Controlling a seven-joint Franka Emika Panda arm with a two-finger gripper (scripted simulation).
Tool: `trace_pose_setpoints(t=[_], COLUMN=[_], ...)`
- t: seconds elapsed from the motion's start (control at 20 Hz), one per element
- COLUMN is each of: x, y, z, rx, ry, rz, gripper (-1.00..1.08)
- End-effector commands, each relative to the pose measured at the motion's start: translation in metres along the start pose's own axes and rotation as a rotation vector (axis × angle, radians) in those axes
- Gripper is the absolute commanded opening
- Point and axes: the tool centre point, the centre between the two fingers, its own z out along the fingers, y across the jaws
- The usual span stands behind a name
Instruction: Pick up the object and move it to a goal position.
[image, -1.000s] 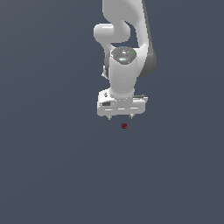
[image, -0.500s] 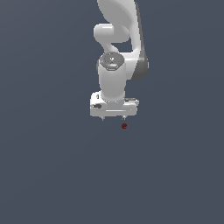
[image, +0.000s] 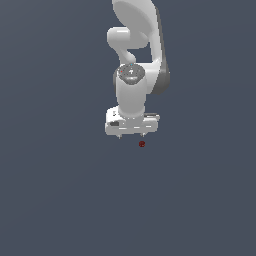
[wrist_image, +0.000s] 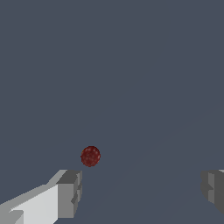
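My white gripper (image: 131, 135) is hanging with its blocky grey fingers (wrist_image: 70, 192) spread wide, gripping nothing. A tiny, matte, dark red ball (image: 142, 144) is sitting just beside one fingertip.

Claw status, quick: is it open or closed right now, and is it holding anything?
Claw: open, fingers spread wide and holding nothing; the red ball lies free, apart from the fingers.

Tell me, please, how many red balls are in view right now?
1. The dark red ball lies on the grey floor just beyond the open fingers, nearer one of them, untouched. No other shows in either view.
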Motion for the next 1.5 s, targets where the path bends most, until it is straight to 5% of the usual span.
trace_pose_setpoints(t=[0.0, 0.75, 1.45], x=[-0.002, -0.029, -0.035], y=[-0.005, -0.052, -0.059], z=[0.008, 0.077, 0.095], rx=[-0.004, -0.026, -0.026], ry=[0.000, 0.011, 0.012], rz=[-0.045, -0.457, -0.522], gripper=[1.00, 1.00, 1.00])
